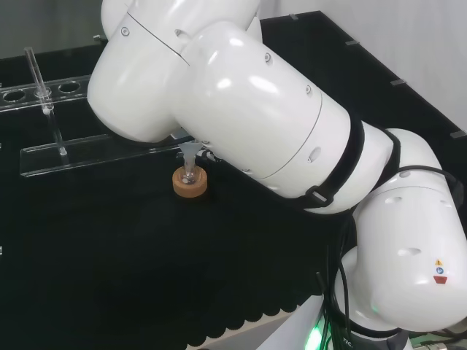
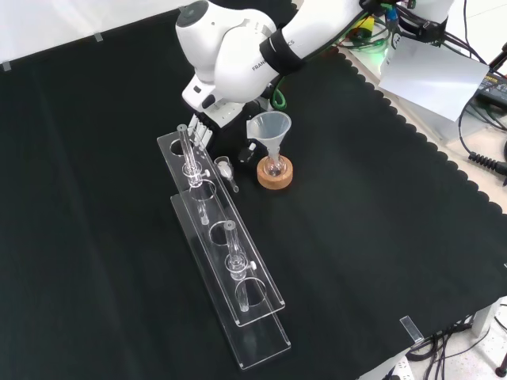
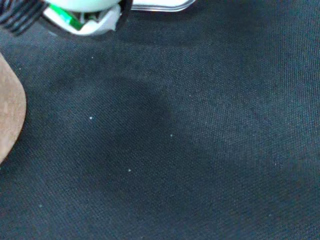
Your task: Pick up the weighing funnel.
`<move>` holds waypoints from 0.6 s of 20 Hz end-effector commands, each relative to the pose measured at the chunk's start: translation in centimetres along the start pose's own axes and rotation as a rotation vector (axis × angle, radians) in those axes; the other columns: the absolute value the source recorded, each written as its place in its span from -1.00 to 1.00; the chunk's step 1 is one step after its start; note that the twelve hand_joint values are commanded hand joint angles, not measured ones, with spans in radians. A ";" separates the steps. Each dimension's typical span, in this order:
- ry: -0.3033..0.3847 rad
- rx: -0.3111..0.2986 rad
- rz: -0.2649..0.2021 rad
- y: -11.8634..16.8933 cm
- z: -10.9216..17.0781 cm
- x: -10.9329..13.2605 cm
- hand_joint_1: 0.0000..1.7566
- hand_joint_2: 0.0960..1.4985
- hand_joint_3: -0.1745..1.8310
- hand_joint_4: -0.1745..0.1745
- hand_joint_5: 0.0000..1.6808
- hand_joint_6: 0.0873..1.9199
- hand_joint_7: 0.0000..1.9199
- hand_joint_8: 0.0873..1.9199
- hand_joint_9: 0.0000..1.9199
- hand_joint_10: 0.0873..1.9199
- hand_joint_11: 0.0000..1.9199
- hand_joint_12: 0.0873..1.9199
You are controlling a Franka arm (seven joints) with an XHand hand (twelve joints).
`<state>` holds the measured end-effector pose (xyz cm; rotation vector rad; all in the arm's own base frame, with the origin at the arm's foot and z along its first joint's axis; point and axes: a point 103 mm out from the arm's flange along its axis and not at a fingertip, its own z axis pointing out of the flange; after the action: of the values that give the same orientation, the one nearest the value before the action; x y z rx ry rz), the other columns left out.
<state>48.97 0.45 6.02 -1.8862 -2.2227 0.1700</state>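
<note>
The weighing funnel [image 2: 226,169], a small clear scoop with a short stem, lies on the black cloth between the clear rack [image 2: 226,261] and the cork ring [image 2: 274,175] in the front view. Dark parts of the hand [image 2: 247,150] show just beyond it, under the arm's white link and close to the big funnel [image 2: 269,128]. How the hand is posed is hidden. The big funnel stands mouth up in a small flask on the cork ring [image 1: 190,183]. A blurred white part of the hand [image 3: 82,17] and the cork's edge [image 3: 7,120] show in the wrist view.
The long clear rack [image 1: 73,154] holds upright glass tubes [image 2: 188,150] close to the weighing funnel. In the head view the arm's white links [image 1: 241,102] cover the hand. The cloth's scalloped edge [image 2: 412,134] runs along the right of the front view.
</note>
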 end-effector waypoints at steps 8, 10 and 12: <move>-0.005 0.015 -0.003 0.6 0.6 0.0 -0.03 -0.22 -0.25 -0.32 -0.22 -0.28 -0.39 -0.28 -0.10 -0.49 -0.38 0.27; -0.008 0.019 -0.006 0.6 0.6 0.1 -0.03 -0.22 -0.25 -0.31 -0.21 -0.28 -0.39 -0.28 -0.10 -0.49 -0.38 0.27; -0.008 0.021 -0.006 0.7 0.7 0.1 -0.03 -0.22 -0.25 -0.31 -0.21 -0.27 -0.39 -0.28 -0.10 -0.49 -0.38 0.27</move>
<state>49.46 0.65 5.29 -1.8737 -2.2231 0.1947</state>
